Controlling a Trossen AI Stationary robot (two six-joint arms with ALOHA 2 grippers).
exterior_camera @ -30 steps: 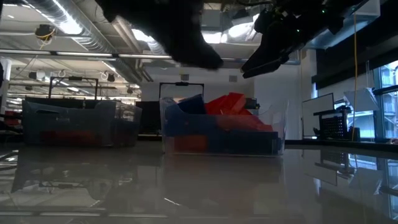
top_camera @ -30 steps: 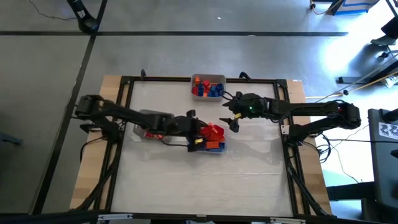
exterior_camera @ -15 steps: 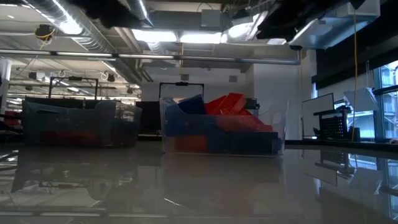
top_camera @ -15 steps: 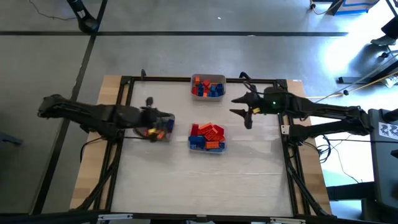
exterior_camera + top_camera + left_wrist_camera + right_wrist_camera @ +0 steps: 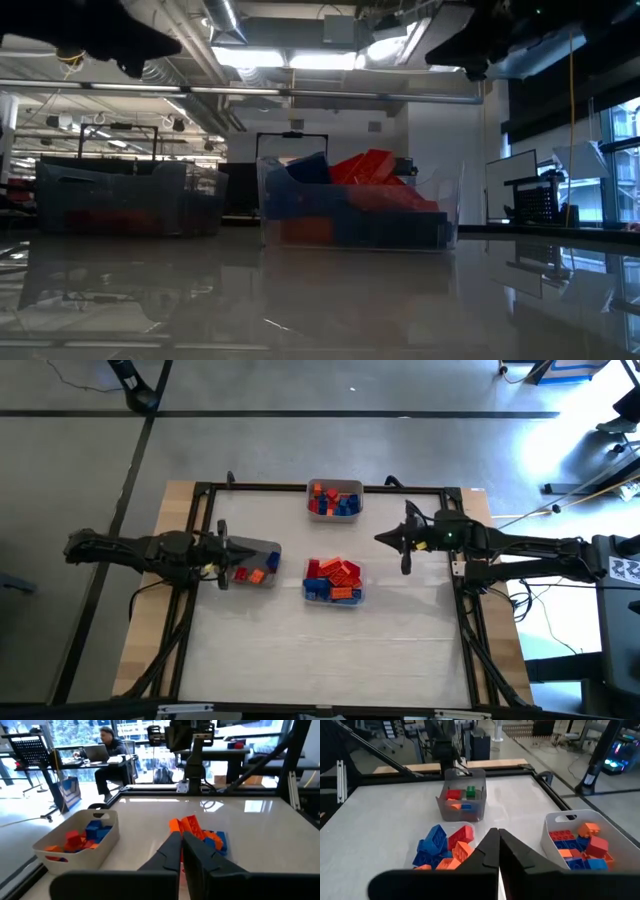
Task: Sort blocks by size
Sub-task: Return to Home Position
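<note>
The near part of the table [image 5: 330, 660] is seen bare, and no loose piece is noted on it. At mid-table, the central clear bin [image 5: 445, 212] is found heaped with the largest blocks [image 5: 338, 572], red, orange and blue. Just behind that line, the left gripper [image 5: 179, 836] is held raised at the table's left side, its fingers above the smaller clear bin [image 5: 462, 812], in which small red, orange, blue and green pieces lie. Its fingers are pressed together with nothing between them. The right gripper [image 5: 495, 833] is held raised between the central clear bin and the table's right edge, its fingers likewise closed on nothing. At the far edge, the white bin [image 5: 75, 854] is filled with what are judged to be mid-sized pieces. Sorting is judged essentially finished, and the step in hand is taken to be the return of both arms to rest. For that, each arm would need to be folded back toward its own side and kept high enough to clear the bin rims; no grasp is called for. No brand, label or writing could be read on blocks, bins or arms. A black-and-white patterned marker [image 5: 625, 568] is noted beyond the table's right edge, its content not legible. A seated person [image 5: 107, 747] is seen in the room beyond.
</note>
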